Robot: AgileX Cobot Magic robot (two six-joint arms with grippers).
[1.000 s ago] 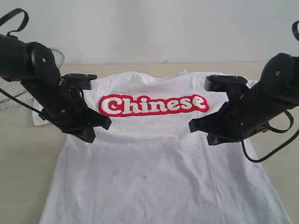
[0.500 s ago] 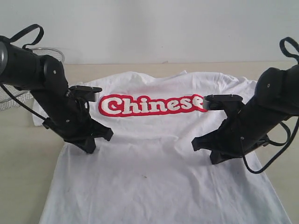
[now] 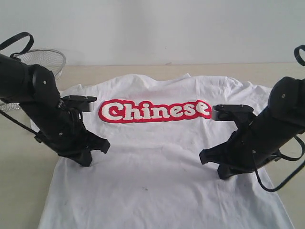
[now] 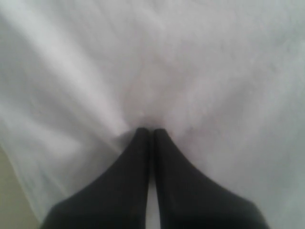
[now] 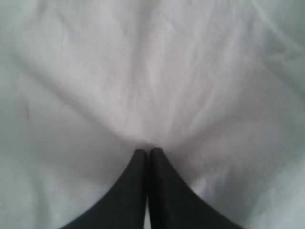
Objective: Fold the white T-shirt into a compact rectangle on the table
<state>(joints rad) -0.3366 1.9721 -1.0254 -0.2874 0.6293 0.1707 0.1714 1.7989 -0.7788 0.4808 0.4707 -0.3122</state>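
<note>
The white T-shirt [image 3: 157,162] lies spread flat and unfolded on the pale beige table [image 3: 19,186]. Its red-outlined "Chinese" lettering [image 3: 155,110] faces up.

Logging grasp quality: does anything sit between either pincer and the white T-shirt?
Nothing visible does. The left pincer and right pincer are each shut and pressing directly on the white T-shirt, fabric puckering at their tips.

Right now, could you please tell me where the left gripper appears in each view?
Exterior view: left gripper left of middle, tips down on the white T-shirt.
Left wrist view: left gripper bottom centre, shut, pressing on cloth.
Right wrist view: not in it.
Shared landmark: the white T-shirt, in all three views.
</note>
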